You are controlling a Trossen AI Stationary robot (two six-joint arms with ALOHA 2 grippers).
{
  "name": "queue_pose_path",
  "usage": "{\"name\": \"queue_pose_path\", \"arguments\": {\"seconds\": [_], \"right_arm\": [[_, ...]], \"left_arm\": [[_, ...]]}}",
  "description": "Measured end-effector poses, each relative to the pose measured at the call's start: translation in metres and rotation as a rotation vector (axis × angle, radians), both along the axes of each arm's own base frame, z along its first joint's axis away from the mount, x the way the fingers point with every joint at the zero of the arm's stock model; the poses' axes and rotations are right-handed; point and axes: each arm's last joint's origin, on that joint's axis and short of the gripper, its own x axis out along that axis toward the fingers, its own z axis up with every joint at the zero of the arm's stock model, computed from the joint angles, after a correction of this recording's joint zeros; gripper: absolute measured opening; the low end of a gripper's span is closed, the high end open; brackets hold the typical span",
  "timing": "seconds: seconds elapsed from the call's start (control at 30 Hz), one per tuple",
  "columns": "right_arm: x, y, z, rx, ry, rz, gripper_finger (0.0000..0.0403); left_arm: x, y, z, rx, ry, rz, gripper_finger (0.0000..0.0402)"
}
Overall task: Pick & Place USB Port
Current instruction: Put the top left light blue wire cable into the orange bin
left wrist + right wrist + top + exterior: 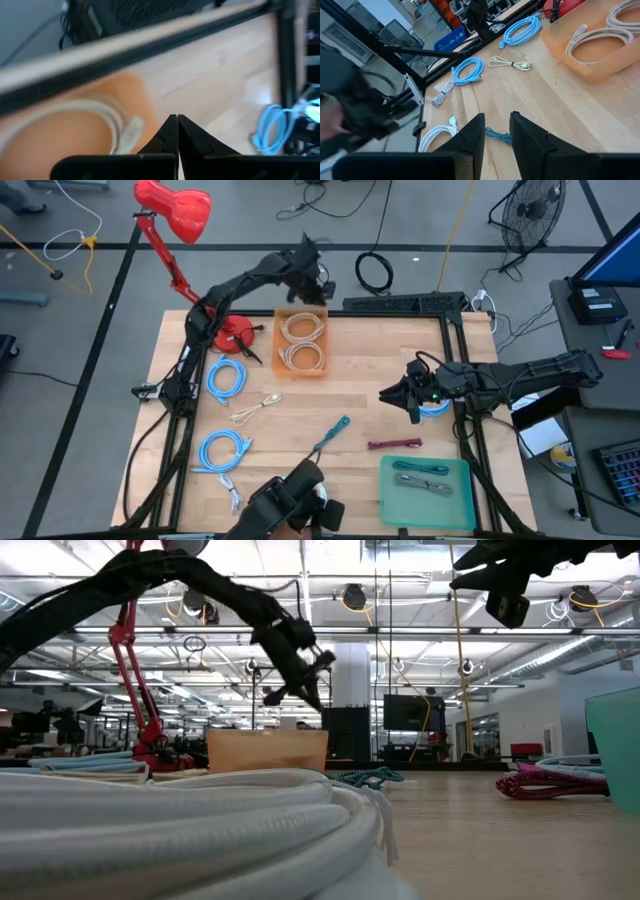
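Observation:
An orange tray [278,340] near the table's far edge holds two coiled beige cables [303,327]. My left gripper [310,278] hovers above the tray's far end, shut and empty; its wrist view shows the shut gripper [177,122] over a beige coil [100,112] lying in the tray [45,150]. My right gripper [386,393] hangs over the table's right half, open and empty; in its wrist view the gripper [497,122] is above a teal braided cable [496,135]. That teal cable [330,434] lies flat on the wood.
Two blue coils [225,375] [222,450] and a small beige cable [255,408] lie on the left half. A maroon cable [395,444] lies beside a green tray [385,490] holding cables. A blue-white coil [436,408] sits under the right arm. A red lamp base [235,333] stands left of the orange tray.

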Motion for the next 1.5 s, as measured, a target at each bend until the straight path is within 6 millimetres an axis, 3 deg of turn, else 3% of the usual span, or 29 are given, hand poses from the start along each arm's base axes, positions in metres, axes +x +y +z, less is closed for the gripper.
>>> {"name": "queue_pose_path", "arguments": {"seconds": [0.13, 0.27, 0.47, 0.57, 0.8, 1.03, 1.17, 1.3, 1.5], "right_arm": [[0.000, 0.000, 0.000, 0.000, 0.000, 0.000, 0.0084], [0.000, 0.000, 0.000, 0.001, 0.000, 0.002, 0.0084], [0.000, 0.000, 0.000, -0.008, 0.000, 0.006, 0.0084], [0.000, -0.001, 0.000, -0.025, -0.002, 0.008, 0.0084], [0.001, -0.008, 0.000, -0.004, 0.001, -0.046, 0.0084], [0.001, -0.019, 0.000, 0.077, -0.003, -0.195, 0.0084], [0.001, -0.021, 0.000, 0.095, -0.006, -0.223, 0.0084], [0.001, -0.023, 0.000, 0.088, -0.013, -0.277, 0.0084], [0.001, -0.024, 0.001, 0.098, -0.025, -0.301, 0.0084]], "left_arm": [[-0.002, -0.005, 0.046, 0.079, -0.063, -0.044, 0.0000], [-0.009, -0.029, 0.098, 0.144, -0.176, -0.119, 0.0000], [-0.018, -0.103, 0.160, 0.250, -0.206, -0.286, 0.0000], [-0.019, -0.146, 0.175, 0.294, -0.163, -0.384, 0.0000], [-0.008, -0.240, 0.178, 0.307, -0.046, -0.548, 0.0000], [0.002, -0.314, 0.155, 0.318, 0.111, -0.650, 0.0000], [-0.003, -0.350, 0.138, 0.351, 0.201, -0.695, 0.0000], [-0.019, -0.375, 0.125, 0.365, 0.153, -0.666, 0.0000], [-0.062, -0.381, 0.102, 0.283, -0.068, -0.518, 0.0000]]}}
